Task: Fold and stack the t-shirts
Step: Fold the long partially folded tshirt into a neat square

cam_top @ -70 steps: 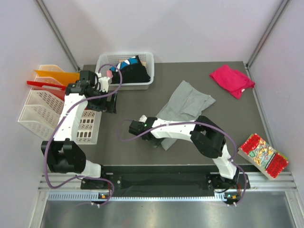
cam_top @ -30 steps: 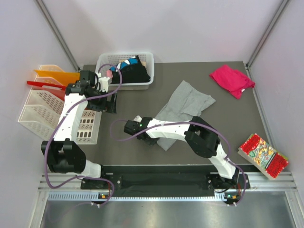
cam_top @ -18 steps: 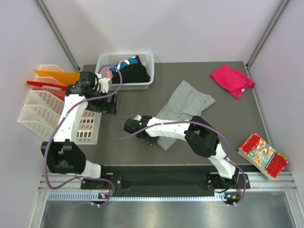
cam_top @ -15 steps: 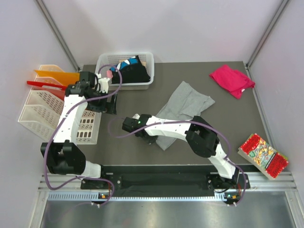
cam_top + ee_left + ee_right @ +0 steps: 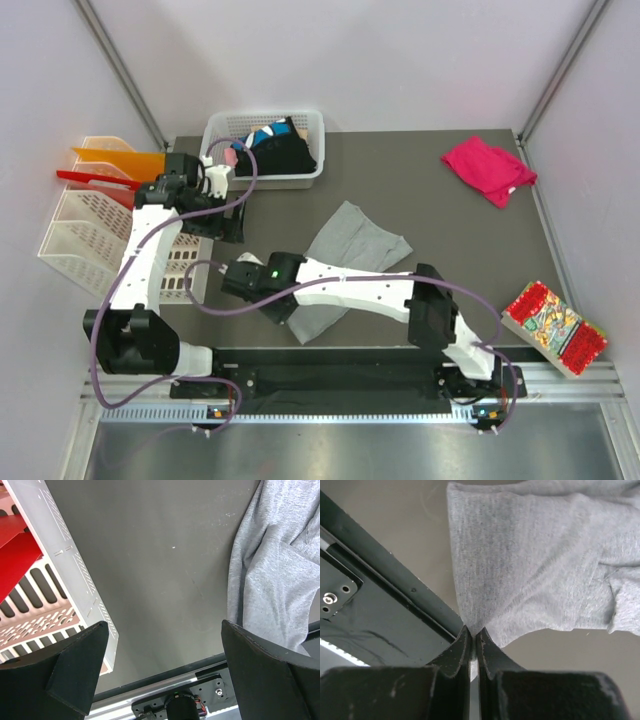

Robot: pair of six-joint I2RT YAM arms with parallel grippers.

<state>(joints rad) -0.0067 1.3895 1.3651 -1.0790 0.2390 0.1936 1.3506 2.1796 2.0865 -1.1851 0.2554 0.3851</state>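
Reading the overhead view first, we find the light grey t-shirt (image 5: 355,245) lying rumpled on the bench (image 5: 450,240), around its middle and toward the near edge. It runs on a slant from a wider part farther back to a narrow end close to the front rail (image 5: 330,365). We see the right gripper (image 5: 283,306) at that near end, with its arm stretched across from the right and lying over part of the cloth. In the right wrist view the jaws are brought together with only a thin slit between them, and a pointed bit of the shirt's edge is pinched in that slit. The rest of the cloth spreads away over the dark surface. We find the left gripper (image 5: 228,222) above the left part of the bench, just beside the slotted rack (image 5: 185,265). In the left wrist view its jaws stand wide apart with nothing between them but bare bench, and the grey cloth shows next to one finger. We locate the magenta-pink t-shirt (image 5: 490,168) bunched at the far right corner, well apart from the grey one. The black t-shirts (image 5: 285,152), showing blue-white patches, sit in the white basket (image 5: 215,135) at the far left. A red patterned snack packet (image 5: 555,328) lies at the right side near the front.
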